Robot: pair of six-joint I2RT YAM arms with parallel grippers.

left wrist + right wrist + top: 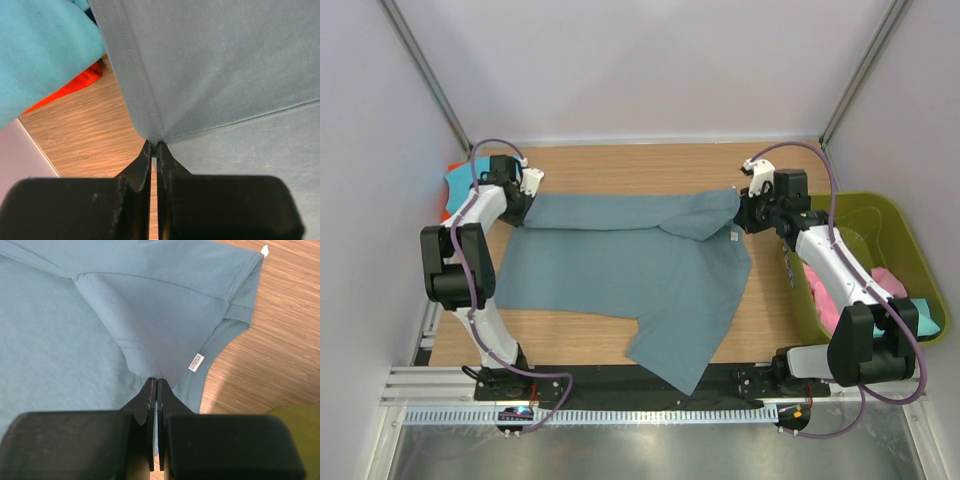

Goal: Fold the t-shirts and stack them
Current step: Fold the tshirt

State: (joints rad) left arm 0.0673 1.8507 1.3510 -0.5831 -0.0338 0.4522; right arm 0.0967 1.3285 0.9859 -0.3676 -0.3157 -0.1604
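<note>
Slate blue-grey t-shirt (pixel 610 270) lies spread on the wooden surface (pixel 620 160), its far edge stretched between both arms. Left pincer (pixel 154 146) is clamped tight on a seamed corner at far left. Right pincer (pixel 157 381) is clamped on a bunched fold beside the white label (pixel 196 362). Judgement: fold under way. Carry both grips toward the near edge together, level and taut, so the edge lands straight.
</note>
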